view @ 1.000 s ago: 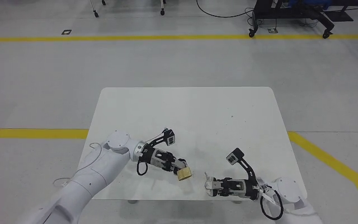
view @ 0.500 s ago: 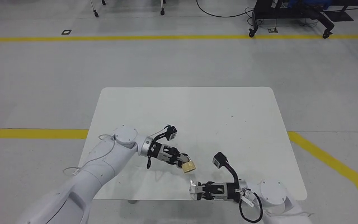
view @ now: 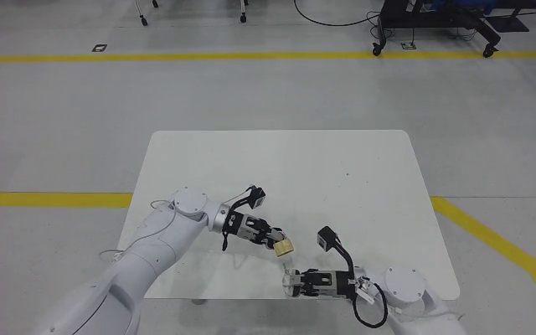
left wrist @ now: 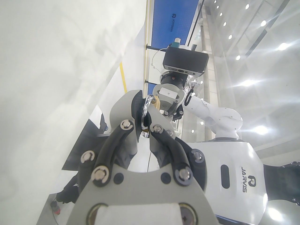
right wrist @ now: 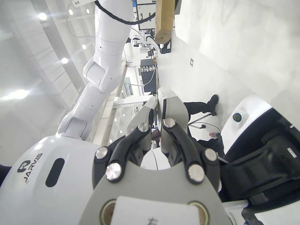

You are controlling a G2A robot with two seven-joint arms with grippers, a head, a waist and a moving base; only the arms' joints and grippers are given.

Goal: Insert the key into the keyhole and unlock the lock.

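Over the front of the white table [view: 352,167], the left gripper [view: 275,243] pinches the gold lock [view: 284,247] tight. The right gripper [view: 291,283] is near it, closer to the robot. Its jaws press together on a thin sliver, which I think is the key [right wrist: 157,104]. It should line the key up straight with the hole in the lock's end, then push slowly. Nothing sits between them. Yellow lines [view: 251,57] cross the floor.

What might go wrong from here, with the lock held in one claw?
The left gripper pinches the padlock by a narrow hold near its shackle; a push during insertion might twist it or knock it loose. The right gripper is shut, its tip apart from the padlock; a slightly skewed approach might jam against the brass body.
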